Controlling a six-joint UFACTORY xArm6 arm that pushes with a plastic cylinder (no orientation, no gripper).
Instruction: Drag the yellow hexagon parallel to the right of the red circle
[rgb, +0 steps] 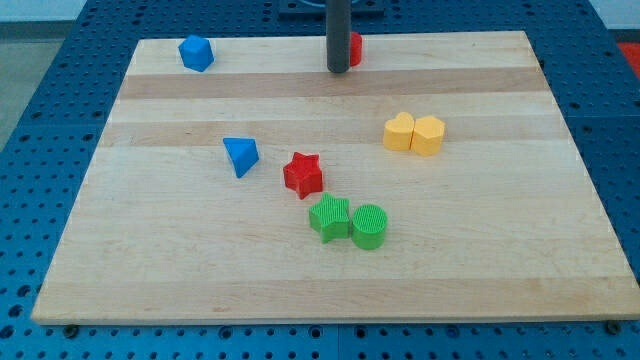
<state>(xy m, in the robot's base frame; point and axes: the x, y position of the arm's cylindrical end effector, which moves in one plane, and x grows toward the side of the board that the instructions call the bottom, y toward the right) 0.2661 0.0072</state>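
Note:
My tip rests on the board near the view's top, at the middle. A red block, the red circle, sits right behind the rod and is mostly hidden by it; only its right edge shows. Two yellow blocks stand touching side by side at the view's right of centre. The left one looks like a heart and the right one looks like the hexagon. They lie well below and to the right of my tip, apart from it.
A blue block sits at the top left corner. A blue triangle, a red star, a green star and a green circle lie around the board's middle. The wooden board is edged by blue pegboard.

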